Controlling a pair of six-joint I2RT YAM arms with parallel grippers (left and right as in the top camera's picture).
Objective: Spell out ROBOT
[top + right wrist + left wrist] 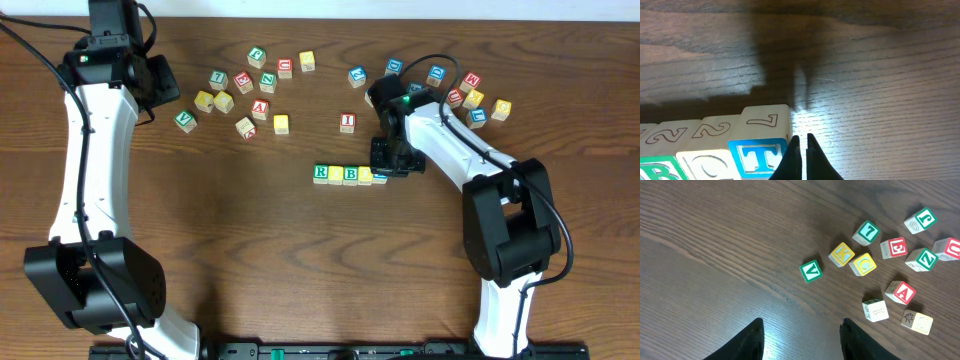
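A: Task thing, quick?

B: Row of cubes (pixel 350 174), small wooden ones touching side to side, about mid-bench (pixel 250 260). Green R cube (pixel 321 172), first yellow-faced cube (pixel 336 174), green B cube (pixel 351 174), second yellow-faced cube (pixel 365 175), blue T cube (pixel 758 157).

A: Axis, heading?

B: Long axis runs left-right in the overhead view. R is at the left end, T at the right end, and the letters read upright there.

A: Claws?

B: Right claw (pixel 803 145) is clenched on nothing, tips low just beside the T cube's right side. Can't tell if it touches. Left claw (pixel 801 340) is released, fingers apart, nothing between them. It's at the far left corner, well apart from the row.

A: Anything else?

B: Loose cubes are scattered beyond the row, among them a red A cube (pixel 260 107) and a red I cube (pixel 347 122).
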